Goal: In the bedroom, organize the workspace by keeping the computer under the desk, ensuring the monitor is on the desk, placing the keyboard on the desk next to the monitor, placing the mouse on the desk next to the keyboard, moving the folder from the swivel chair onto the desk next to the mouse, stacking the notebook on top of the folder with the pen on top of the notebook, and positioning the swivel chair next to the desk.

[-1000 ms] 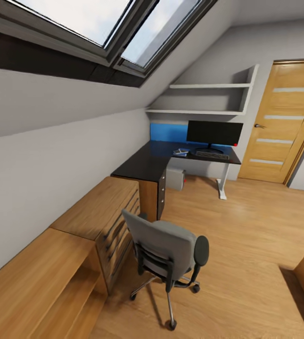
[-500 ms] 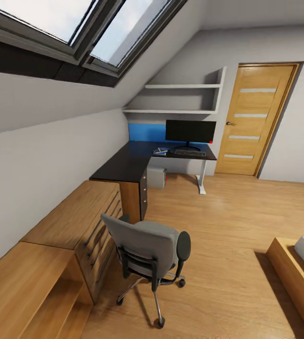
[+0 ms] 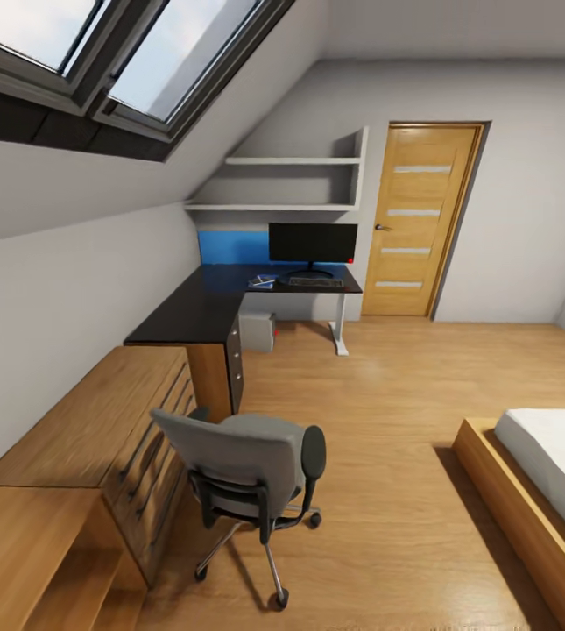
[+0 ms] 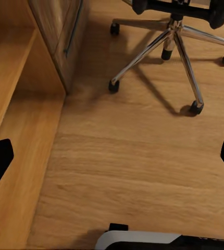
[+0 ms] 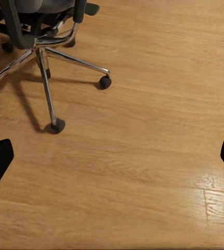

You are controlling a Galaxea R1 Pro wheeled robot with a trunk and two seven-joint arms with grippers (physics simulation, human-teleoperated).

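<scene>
The grey swivel chair (image 3: 245, 463) stands on the wood floor beside the wooden drawer chest, well short of the desk, its back toward me. At the far end of the bedroom is the black L-shaped desk (image 3: 196, 307) with its blue back panel. On it stand the monitor (image 3: 313, 243) and, in front of that, the keyboard (image 3: 315, 282). A flat blue folder (image 3: 262, 281) lies left of the keyboard. The pale computer (image 3: 257, 332) sits under the desk. Mouse, notebook and pen are too small to tell. My left gripper (image 4: 112, 159) and right gripper (image 5: 112, 159) hang open over the floor near the chair's base (image 4: 170, 39) (image 5: 43, 52).
A light wooden drawer chest (image 3: 133, 421) and lower bench (image 3: 19, 543) line the left wall. A bed (image 3: 549, 469) with a wooden frame stands at the right. A wooden door (image 3: 418, 219) is right of the desk, with wall shelves (image 3: 273, 184) above the desk.
The whole head view has shifted left as the camera turned right, bringing the bed and more of the right wall into view. The chair and desk things have not moved.
</scene>
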